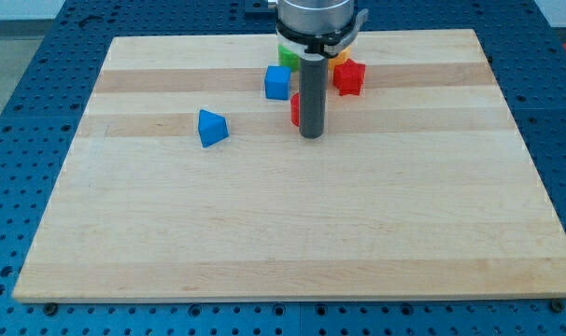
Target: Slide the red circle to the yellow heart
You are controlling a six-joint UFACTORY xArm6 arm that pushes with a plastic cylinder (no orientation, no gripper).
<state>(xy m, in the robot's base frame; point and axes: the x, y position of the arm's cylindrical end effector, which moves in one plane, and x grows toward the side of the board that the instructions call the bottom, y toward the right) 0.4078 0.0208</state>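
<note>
My tip (pixel 310 135) rests on the wooden board (pixel 292 224) near the top centre. A red block (pixel 295 109), probably the red circle, is mostly hidden behind the rod, touching its left side. A second red block (pixel 349 77), star-like, lies up and to the right of the tip. A sliver of yellow block (pixel 339 58) shows just above that red block, mostly hidden by the arm; its shape cannot be made out.
A blue cube (pixel 277 82) lies up-left of the tip. A blue triangle (pixel 211 128) lies further to the view's left. A green block (pixel 289 56) peeks out behind the arm near the board's top edge.
</note>
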